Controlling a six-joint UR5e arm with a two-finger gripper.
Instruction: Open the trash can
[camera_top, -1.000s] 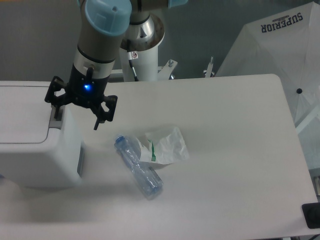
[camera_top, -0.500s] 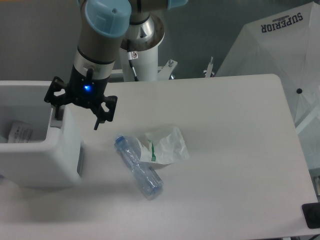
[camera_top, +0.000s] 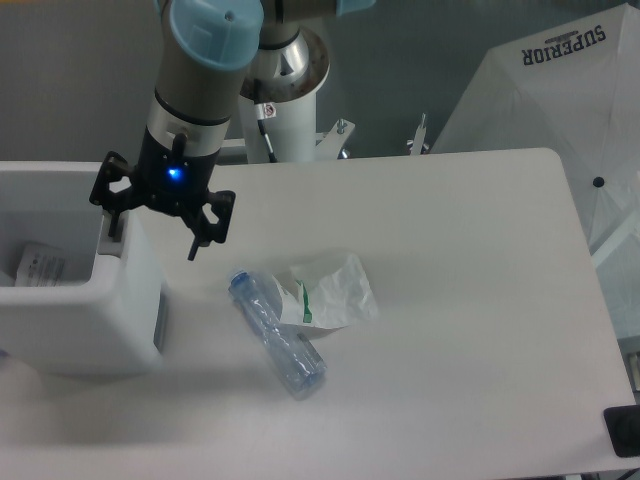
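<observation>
Trash can (camera_top: 85, 320) sits at the left edge of the table (camera_top: 470, 300), partly cut off by the frame. Lid is up: the inside of the can is visible from above, with a small white printed item (camera_top: 38, 265) lying in it. A grey strip (camera_top: 161, 323) shows on the can's right-hand wall. Gripper (camera_top: 155, 228) hangs over the can's right rear corner, just above the rim; its black fingers are spread apart and hold nothing. One finger (camera_top: 203, 235) points down over the table just beside the can, the other is at the rim by a grey part at the can's back corner; contact there cannot be judged. A blue light glows on the gripper body. Arm (camera_top: 200, 70) rises up and out of the top of the frame. On the table, right of the can and apart from it, a clear bottle (camera_top: 280, 335) with a blue cap lies on its side, cap towards the can. A crumpled white bag (camera_top: 335, 290) with green print touches the bottle's upper side. Beyond the table's far right corner stands a white umbrella (camera_top: 560, 90) with dark lettering.
</observation>
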